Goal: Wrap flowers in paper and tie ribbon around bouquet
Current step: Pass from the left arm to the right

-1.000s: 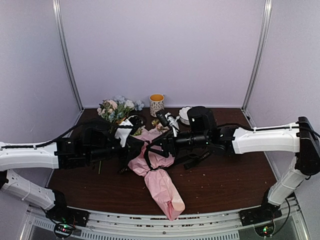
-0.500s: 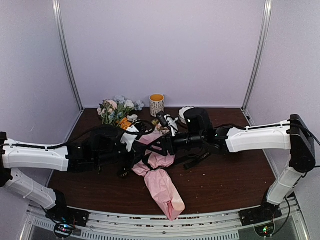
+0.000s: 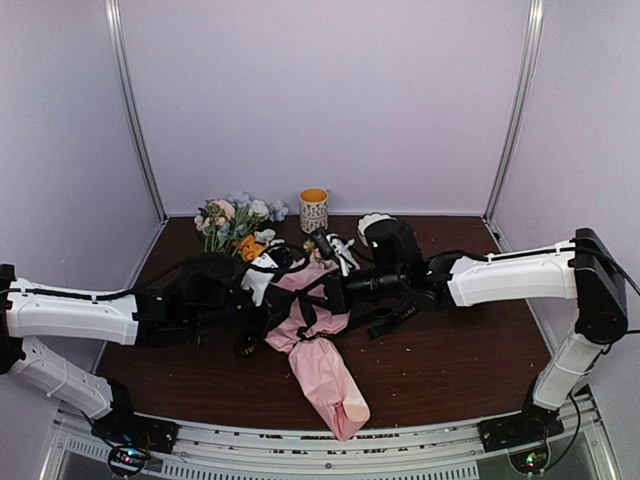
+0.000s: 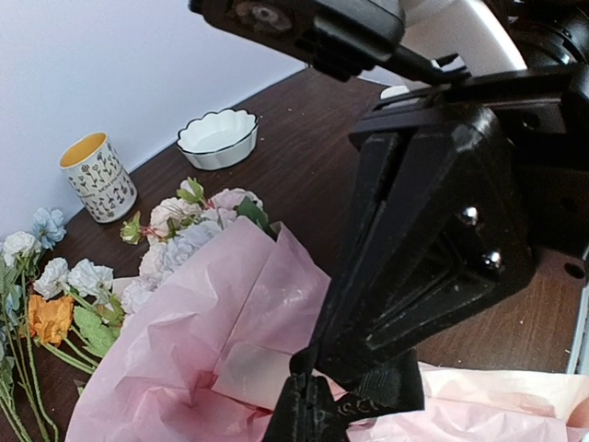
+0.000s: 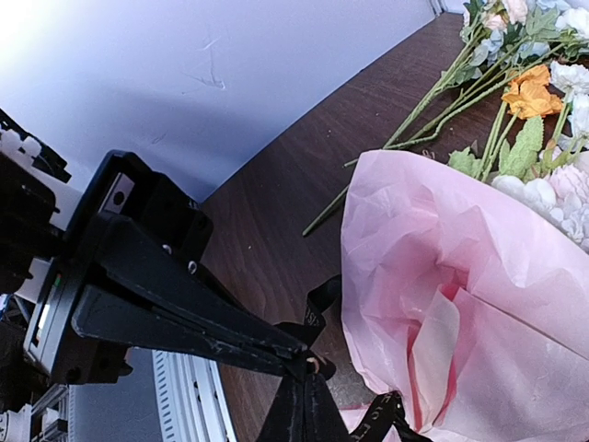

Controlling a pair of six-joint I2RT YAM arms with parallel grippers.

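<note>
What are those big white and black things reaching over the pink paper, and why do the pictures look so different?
They are two robot arms bolted to a brown table. One picture looks down from above. The other two come from little cameras on the arms' wrists, so everything looks huge and close. On the table lie a pink-wrapped bouquet, some loose flowers, a cup and a white bowl. Each arm ends in a two-finger pincher. The left gripper and the right gripper are both squeezed shut, tip to tip, on the black ribbon at the bouquet.
</note>
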